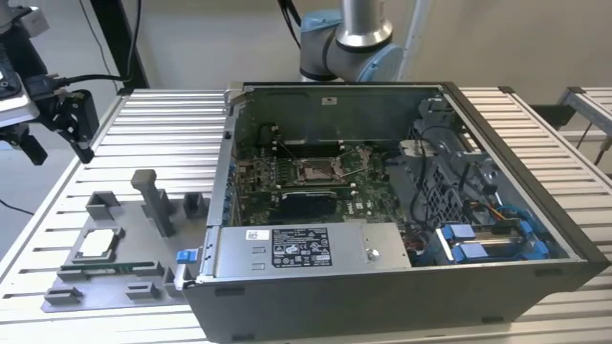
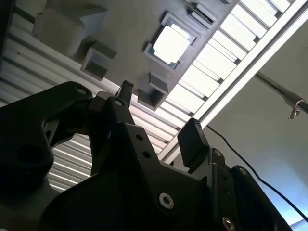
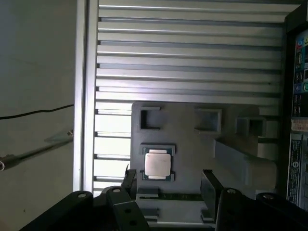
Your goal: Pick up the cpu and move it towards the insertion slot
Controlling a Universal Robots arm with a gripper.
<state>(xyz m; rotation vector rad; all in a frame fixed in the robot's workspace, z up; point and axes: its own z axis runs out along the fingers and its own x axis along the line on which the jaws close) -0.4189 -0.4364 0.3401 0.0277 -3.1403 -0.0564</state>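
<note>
Ribbed aluminium table [image 1: 143,129], pale wall behind, w/ an open PC case [image 1: 383,301] lying on it and a grey plastic tray [image 1: 134,231] just beside the case on the exterior view's left. The cpu [image 1: 99,244] lies flat in a square recess of that tray, silvery top up, nothing touching it. A long green memory stick [image 1: 110,269] sits in a tray slot just beside it. The insertion slot [image 1: 316,170] is inside the case: square socket w/ a shiny metal frame on the green board. It is well apart from the cpu, w/ the case wall between them. The gripper [image 1: 59,154] hangs in the air at the exterior view's far left, raised off the table on the tray's side of the case, clear of the tray. Its black fingers stand apart w/ nothing between them. In the first wrist view the gripper [image 3: 168,183] looks down on the tray [image 3: 192,144], and the cpu [image 3: 157,163] shows past the spread fingertips, no contact. In the second wrist view the gripper [image 2: 159,115] is likewise spread and the cpu [image 2: 171,44] lies beyond it in its recess. The arm [image 1: 345,36] rises behind the case.
</note>
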